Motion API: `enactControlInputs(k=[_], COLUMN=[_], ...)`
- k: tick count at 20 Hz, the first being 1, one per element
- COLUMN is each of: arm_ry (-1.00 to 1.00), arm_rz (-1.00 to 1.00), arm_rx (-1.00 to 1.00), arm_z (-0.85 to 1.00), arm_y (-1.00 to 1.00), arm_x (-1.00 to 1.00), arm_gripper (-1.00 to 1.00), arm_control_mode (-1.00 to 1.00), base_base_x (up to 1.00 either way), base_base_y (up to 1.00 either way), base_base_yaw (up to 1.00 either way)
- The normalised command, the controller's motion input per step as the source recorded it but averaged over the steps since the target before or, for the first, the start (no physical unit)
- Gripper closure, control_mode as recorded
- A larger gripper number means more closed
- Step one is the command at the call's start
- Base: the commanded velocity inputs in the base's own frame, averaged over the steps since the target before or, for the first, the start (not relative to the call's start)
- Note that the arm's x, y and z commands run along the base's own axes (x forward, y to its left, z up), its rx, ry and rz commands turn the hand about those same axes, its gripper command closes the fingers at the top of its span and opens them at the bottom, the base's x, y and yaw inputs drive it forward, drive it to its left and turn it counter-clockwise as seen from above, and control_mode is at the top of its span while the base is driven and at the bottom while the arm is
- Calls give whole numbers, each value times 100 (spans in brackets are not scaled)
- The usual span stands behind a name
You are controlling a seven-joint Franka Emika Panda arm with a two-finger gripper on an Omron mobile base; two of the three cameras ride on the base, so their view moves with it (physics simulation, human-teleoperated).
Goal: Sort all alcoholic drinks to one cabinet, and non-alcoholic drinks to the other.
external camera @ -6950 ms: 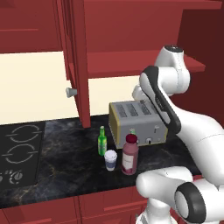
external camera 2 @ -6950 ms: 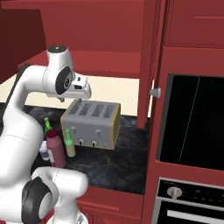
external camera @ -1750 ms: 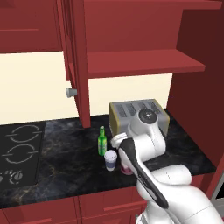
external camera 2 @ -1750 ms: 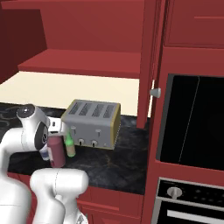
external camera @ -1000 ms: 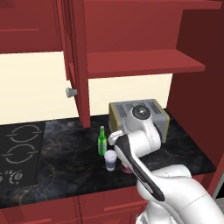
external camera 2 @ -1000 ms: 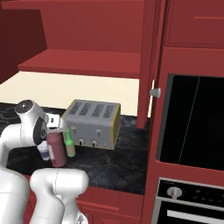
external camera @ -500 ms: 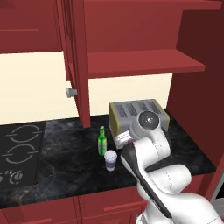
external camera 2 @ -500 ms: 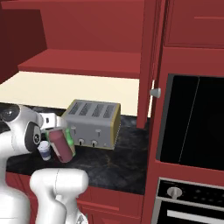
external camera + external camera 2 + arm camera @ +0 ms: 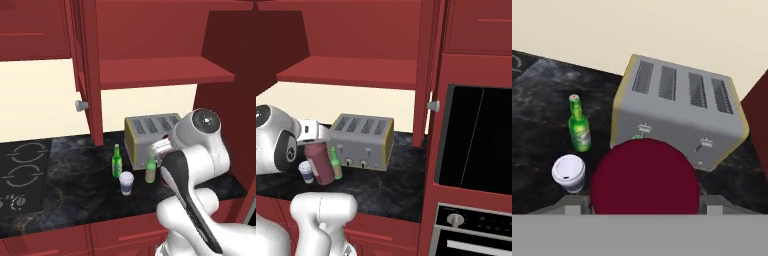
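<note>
Red cabinets with open doors over a dark marble table (image 9: 75,170); a grey toaster (image 9: 362,141) stands toward the table's back edge, near the right end.

Change: a second ago the juice bottle (image 9: 320,162) stood upright on the table in front of the toaster. Now it hangs tilted and lifted off the table, so the pick has succeeded. Judgement: carry to a cabinet shelf comes next.

Claw (image 9: 316,141): jaws spread wide around the juice bottle's upper part, holding it. In the hand view the maroon cap (image 9: 645,177) sits dead centre, directly under the hand.

Remaining on the table, between toaster and front edge:
- bright green bottle (image 9: 117,162), left of the toaster's front corner
- white lidded cup (image 9: 126,183), just in front of that bottle
- paler olive bottle (image 9: 150,170), close against the toaster's front face

The shelf (image 9: 165,70) above the toaster looks bare.
</note>
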Motion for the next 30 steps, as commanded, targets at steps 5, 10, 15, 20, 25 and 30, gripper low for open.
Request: enactControlInputs(k=[5,10,15,20,25,30], arm_ry=[-2,-9,-8,-10,-9,-8], arm_rz=[0,0,-2,-5,-6,-4], arm_rx=[9,4,1,0,0,1], arm_z=[70,61,66,64,62,47], arm_y=[-31,-19,-11,-10,-11,-13], arm_x=[-39,-16,-10,-9,-8,0], arm_gripper=[100,100,100,100,100,100], arm_control_mode=[-100,-100,-100,-100,-100,-100], base_base_x=[0,0,0,0,0,0], base_base_y=[0,0,0,0,0,0], base_base_yaw=[0,0,0,0,0,0])
